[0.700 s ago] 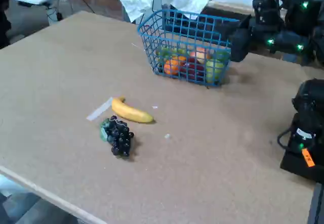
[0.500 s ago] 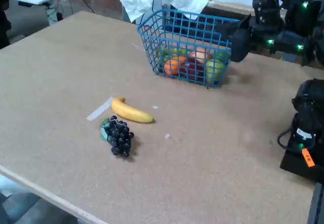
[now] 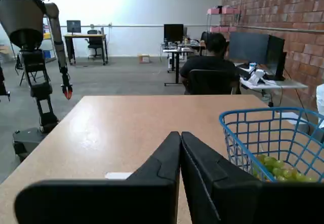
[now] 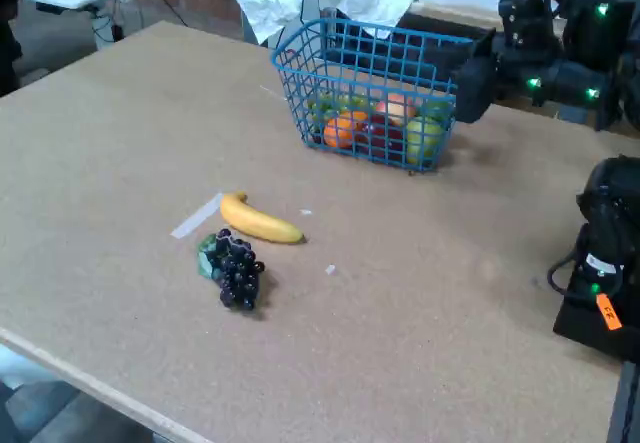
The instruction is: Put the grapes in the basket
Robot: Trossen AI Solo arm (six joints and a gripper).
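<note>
Grapes (image 4: 232,268) untouched; pincer (image 3: 180,135) seemingly closed, empty.

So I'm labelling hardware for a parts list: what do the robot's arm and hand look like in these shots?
The arm is matte black and blocky, with small green indicator lights glowing on its links. Its black base carries a black cable loop, a white label and an orange tag. The hand has two flat, wedge-shaped black fingers tapering to narrow tips, with no visible markings.
</note>
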